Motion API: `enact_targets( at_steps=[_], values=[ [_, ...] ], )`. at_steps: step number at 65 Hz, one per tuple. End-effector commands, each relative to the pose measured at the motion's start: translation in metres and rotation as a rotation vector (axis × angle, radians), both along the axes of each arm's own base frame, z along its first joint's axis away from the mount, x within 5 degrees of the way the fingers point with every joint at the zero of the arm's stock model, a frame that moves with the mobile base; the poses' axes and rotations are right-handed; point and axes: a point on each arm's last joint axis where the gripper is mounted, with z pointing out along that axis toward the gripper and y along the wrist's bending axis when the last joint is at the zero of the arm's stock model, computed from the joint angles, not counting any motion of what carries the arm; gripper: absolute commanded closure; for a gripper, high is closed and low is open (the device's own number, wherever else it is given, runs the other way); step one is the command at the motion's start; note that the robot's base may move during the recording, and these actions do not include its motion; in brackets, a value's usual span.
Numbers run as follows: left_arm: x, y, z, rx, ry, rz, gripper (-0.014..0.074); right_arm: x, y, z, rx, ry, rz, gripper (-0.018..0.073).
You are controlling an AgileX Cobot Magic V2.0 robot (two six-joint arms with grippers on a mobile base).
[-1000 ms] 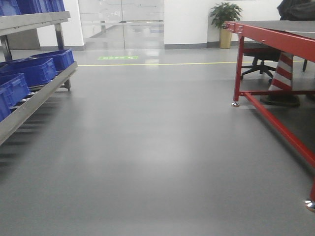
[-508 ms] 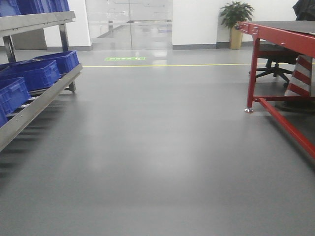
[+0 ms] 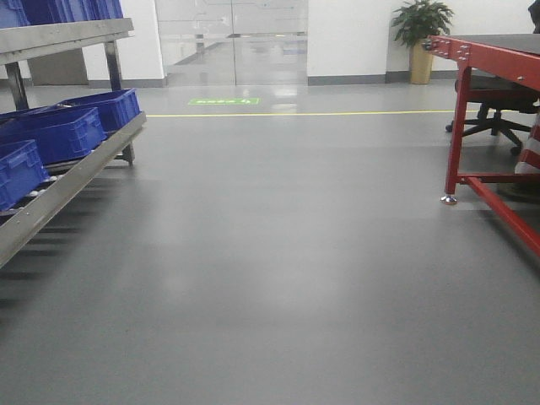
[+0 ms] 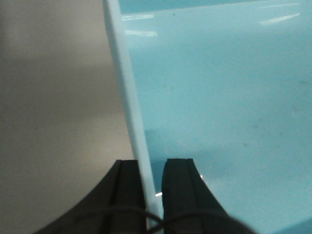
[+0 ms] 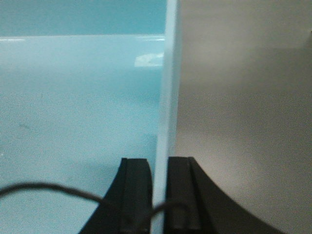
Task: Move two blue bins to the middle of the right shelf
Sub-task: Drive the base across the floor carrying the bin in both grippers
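Note:
A pale sky-blue bin [image 4: 219,97] fills the right of the left wrist view. My left gripper [image 4: 152,163] is shut on its thick rim [image 4: 122,73], one finger outside the wall and one inside. The same pale bin [image 5: 73,97] fills the left of the right wrist view, where my right gripper [image 5: 158,161] is shut on the opposite rim [image 5: 168,87]. Blurred grey floor lies beyond both rims. The front view shows neither the bin nor the grippers. The right shelf middle is not identifiable in these views.
A steel rack [image 3: 76,169] at the left of the front view holds dark royal-blue bins [image 3: 59,131]. A red table [image 3: 485,55] with a leg [image 3: 456,143] stands at the right, an office chair [image 3: 494,101] under it. Grey floor [image 3: 278,253] runs to glass doors [image 3: 232,42].
The front view has swung left: the red table and the rack have both slid rightward in the frame, and the striped cone has almost left the right edge.

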Motion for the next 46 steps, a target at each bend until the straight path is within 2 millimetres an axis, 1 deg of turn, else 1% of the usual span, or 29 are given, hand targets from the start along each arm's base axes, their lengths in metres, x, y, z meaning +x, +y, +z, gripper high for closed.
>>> enact_targets(
  at_steps=[1, 46],
  values=[
    [-0.0065, 0.0003, 0.0096, -0.023, -0.049, -0.021, 0.0707, -0.0035, -0.0039, 0.0141, 0.019, -0.097, -0.006, 0.0712],
    [-0.0058, 0.0001, 0.0091, -0.021, -0.049, -0.02, 0.0707, -0.0028, -0.0037, 0.0135, 0.018, -0.095, -0.006, 0.0712]
  ],
)
